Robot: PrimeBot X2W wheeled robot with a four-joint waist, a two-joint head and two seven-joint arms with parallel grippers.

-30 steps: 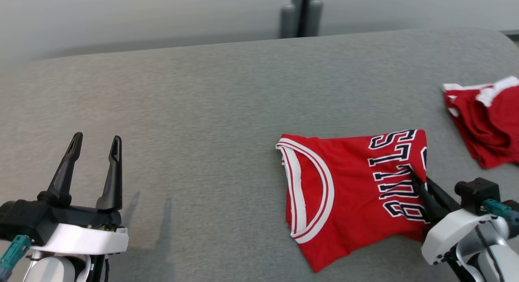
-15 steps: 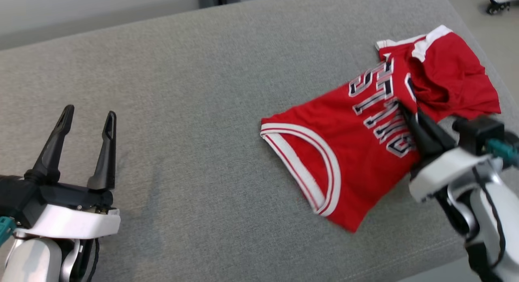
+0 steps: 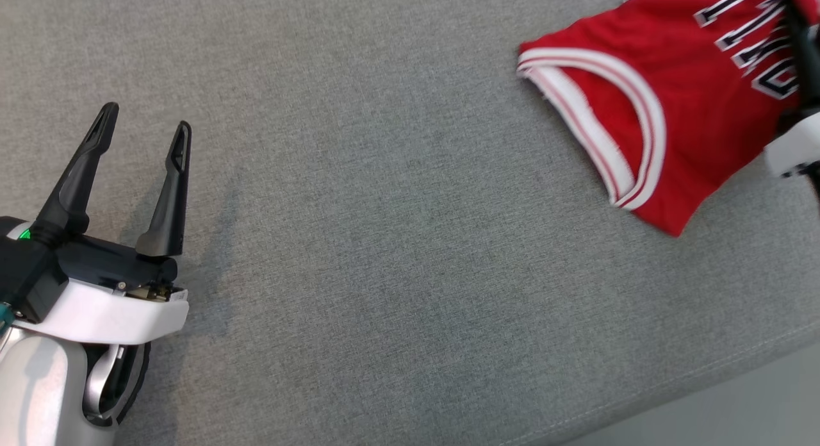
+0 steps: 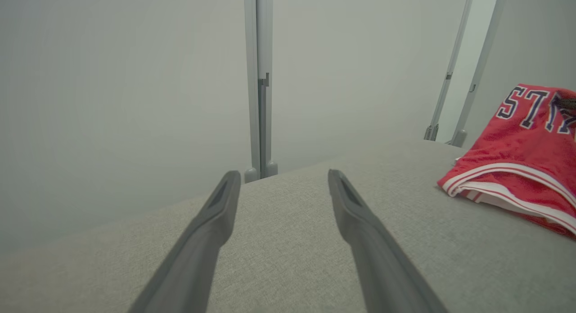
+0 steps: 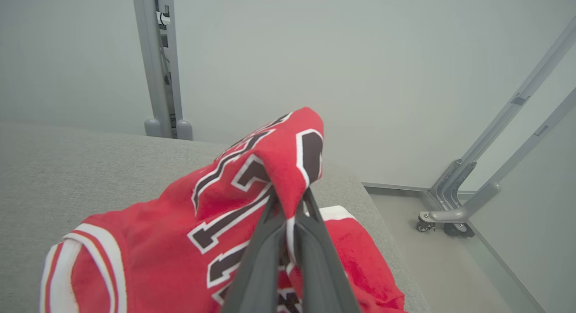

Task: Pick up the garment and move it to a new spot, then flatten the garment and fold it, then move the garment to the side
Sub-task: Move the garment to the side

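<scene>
The garment is a red jersey (image 3: 672,106) with white trim and dark letters, lying at the upper right of the grey cushion. My right gripper (image 3: 797,23) shows at the far right edge, over the lettered part. In the right wrist view the right gripper (image 5: 290,209) is shut on a raised fold of the jersey (image 5: 180,241), which drapes over the fingertips. My left gripper (image 3: 147,118) hovers open at the lower left, far from the cloth and holding nothing. The left wrist view has the open left gripper (image 4: 283,174) over bare cushion, with the jersey (image 4: 526,142) off to the right.
A second red garment with white trim (image 5: 360,259) lies under and beyond the held fold. The cushion's front edge (image 3: 705,369) runs across the lower right, with floor (image 3: 756,420) past it. Grey frame posts (image 5: 157,56) and a wheeled base (image 5: 443,214) stand behind.
The head camera has swung, so the whole picture shifted. The right gripper has dragged the jersey to the right, onto the second red garment. The left gripper stays open and has moved lower.
</scene>
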